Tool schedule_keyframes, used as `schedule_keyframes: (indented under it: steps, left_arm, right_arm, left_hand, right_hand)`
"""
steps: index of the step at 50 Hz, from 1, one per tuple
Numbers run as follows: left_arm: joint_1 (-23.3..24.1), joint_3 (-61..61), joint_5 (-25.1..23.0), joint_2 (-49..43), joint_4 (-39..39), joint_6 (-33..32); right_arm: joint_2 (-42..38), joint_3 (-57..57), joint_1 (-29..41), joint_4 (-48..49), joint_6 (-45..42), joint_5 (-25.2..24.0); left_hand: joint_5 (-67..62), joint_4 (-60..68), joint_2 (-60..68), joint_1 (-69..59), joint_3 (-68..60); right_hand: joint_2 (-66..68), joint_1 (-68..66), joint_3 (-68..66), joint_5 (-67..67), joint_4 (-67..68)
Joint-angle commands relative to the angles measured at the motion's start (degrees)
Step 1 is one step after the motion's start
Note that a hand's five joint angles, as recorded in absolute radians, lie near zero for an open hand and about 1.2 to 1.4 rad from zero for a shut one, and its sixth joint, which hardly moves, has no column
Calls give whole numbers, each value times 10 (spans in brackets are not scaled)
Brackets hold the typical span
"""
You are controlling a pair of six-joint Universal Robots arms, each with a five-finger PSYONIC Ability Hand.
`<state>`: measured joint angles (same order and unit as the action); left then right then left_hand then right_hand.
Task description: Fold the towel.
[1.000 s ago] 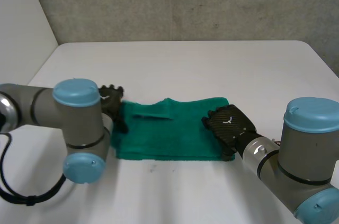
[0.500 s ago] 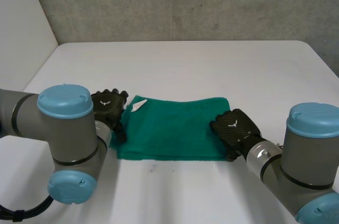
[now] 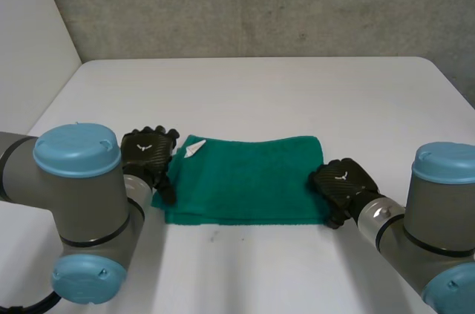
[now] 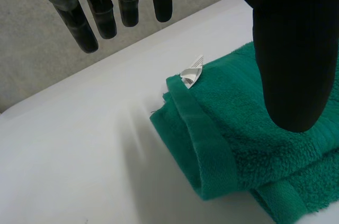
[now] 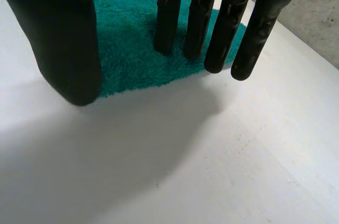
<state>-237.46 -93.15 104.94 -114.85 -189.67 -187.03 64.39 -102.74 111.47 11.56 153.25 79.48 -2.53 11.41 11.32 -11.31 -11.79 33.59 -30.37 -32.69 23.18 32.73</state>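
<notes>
Folded towel (image 3: 241, 179), soft, limp and light, best pinched at its end corners; my left hand (image 3: 147, 152) hangs open, holding nothing, and my right hand is down at the towel's right end, partly closed.

A flat white table with a smooth top (image 3: 260, 91) was seen, its far right corner rounded. A few small dark specks (image 3: 215, 236) were noticed on its near part. Behind the table a rough grey concrete wall (image 3: 260, 2) was placed, and a plain white wall panel (image 3: 30, 39) was joined to it at the left.
</notes>
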Motion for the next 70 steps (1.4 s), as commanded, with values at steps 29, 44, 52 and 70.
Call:
schedule_keyframes:
  steps: [29, 44, 52, 70]
  left_arm:
    - [2, -3, 0, 0, 1, 0]
    - [0, -13, 1, 13, 3, 0]
    - [-5, -14, 3, 44, 3, 1]
    - [-27, -7, 1, 74, -3, 1]
  right_arm:
    - [-11, 8, -51, -1, 91, -45]
    - [14, 32, -64, -17, -14, -32]
    - [18, 148, 88, -26, -34, -35]
    - [-133, 284, 236, -61, -27, -54]
  left_hand:
    - [16, -5, -4, 4, 9]
    - [23, -12, -11, 11, 16]
    - [25, -14, -13, 13, 17]
    - [25, -14, -13, 13, 18]
  right_hand:
    - [464, -496, -473, 468, 473]
    - [464, -496, -473, 468, 473]
    - [464, -496, -473, 468, 473]
    - [-33, 1, 24, -29, -24]
